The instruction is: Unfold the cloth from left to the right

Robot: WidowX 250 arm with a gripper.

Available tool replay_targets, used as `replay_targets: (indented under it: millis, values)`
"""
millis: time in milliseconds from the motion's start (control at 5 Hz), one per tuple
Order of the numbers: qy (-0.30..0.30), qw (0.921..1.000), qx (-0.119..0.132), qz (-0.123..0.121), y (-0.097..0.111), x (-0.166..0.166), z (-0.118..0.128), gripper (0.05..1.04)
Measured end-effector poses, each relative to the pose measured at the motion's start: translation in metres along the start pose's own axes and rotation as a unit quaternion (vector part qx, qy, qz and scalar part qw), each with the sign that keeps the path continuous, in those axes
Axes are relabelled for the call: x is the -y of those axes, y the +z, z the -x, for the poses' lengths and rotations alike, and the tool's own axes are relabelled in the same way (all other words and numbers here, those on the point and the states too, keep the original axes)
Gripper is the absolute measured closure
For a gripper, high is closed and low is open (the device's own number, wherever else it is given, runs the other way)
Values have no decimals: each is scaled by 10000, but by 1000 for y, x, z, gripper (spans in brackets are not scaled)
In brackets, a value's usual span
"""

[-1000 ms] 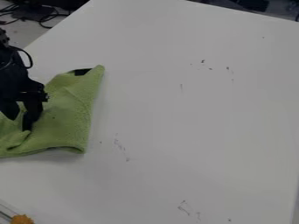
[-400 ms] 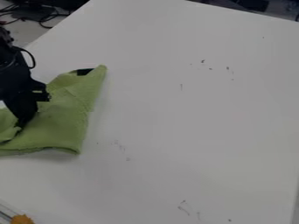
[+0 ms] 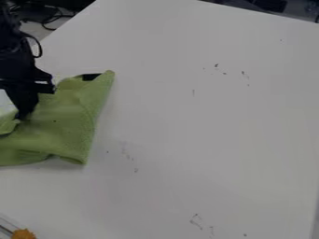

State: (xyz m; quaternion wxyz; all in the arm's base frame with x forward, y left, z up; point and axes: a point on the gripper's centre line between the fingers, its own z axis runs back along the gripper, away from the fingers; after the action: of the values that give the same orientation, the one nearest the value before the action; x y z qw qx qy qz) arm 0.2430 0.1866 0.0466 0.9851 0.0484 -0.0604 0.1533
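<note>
The green cloth [image 3: 68, 123] lies rumpled at the left side of the white table, with a dark patch near its upper corner. At the left edge of the view the black gripper [image 3: 22, 115] hangs over the cloth's left part, shut on a pinched fold of it. That fold is drawn up at the fingertips. The rest of the cloth stays on the table, its lower edge slightly wavy. The cloth's far left portion is cut off by the view's edge.
The white table [image 3: 205, 130] spreads to the right of the cloth, with a few small dark marks on it. An orange object [image 3: 24, 234] is at the bottom left corner. Dark cables lie beyond the table's upper left edge.
The gripper's fingers have shut on the cloth. Since then the gripper has moved up in the view with the fold, and the cloth's lower right corner has shifted slightly left.
</note>
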Motion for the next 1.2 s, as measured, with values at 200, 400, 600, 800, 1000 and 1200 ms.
replay_targets:
  millis: [200, 400, 600, 800, 1000, 1200]
  values:
    - [-8, 9996, 202, -181, 23, 8, -7, 1027]
    - [124, 9986, 467, -213, 50, 28, -12, 1027]
    - [202, 9986, 473, -90, 61, 62, -6, 1028]
    - [179, 9987, 475, 85, 63, 95, -3, 1028]
    - [221, 9981, 477, 319, 57, 119, 3, 1028]
    - [266, 9971, 592, 407, 57, 138, 3, 1028]
